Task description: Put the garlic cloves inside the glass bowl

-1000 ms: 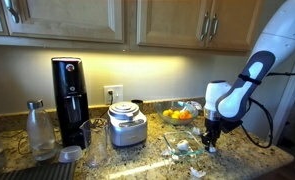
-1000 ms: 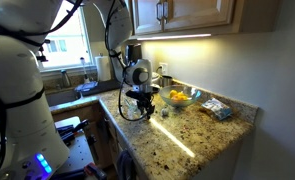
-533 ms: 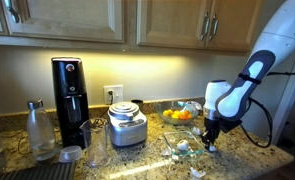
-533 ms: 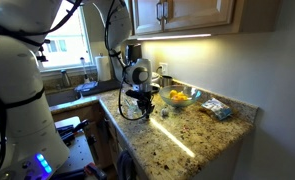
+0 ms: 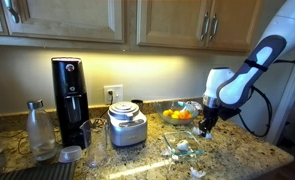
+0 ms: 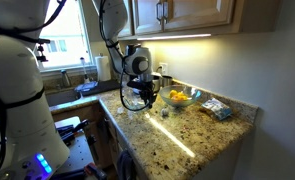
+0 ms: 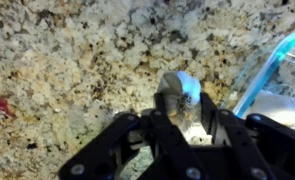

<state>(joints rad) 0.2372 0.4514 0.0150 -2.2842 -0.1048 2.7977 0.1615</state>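
In the wrist view my gripper (image 7: 185,103) is shut on a whitish garlic clove (image 7: 180,84), which sticks out between the two dark fingertips above the speckled granite counter. The glass bowl (image 7: 260,67) shows at the right edge with a bluish rim, close beside the gripper. In an exterior view the gripper (image 5: 204,126) hangs a little above the counter, up and to the right of the glass bowl (image 5: 184,148). Another garlic clove (image 5: 197,172) lies on the counter near the front. In an exterior view the gripper (image 6: 141,101) hangs over the counter's left part.
A bowl of orange and yellow fruit (image 5: 178,115) stands just behind the gripper. A steel appliance (image 5: 127,125), a black machine (image 5: 69,100) and a bottle (image 5: 36,128) stand further left. A packet (image 6: 219,108) lies at the counter's far end. Cabinets hang overhead.
The jaws closed on the garlic clove, then the arm rose off the counter with it and shifted slightly toward the fruit bowl.
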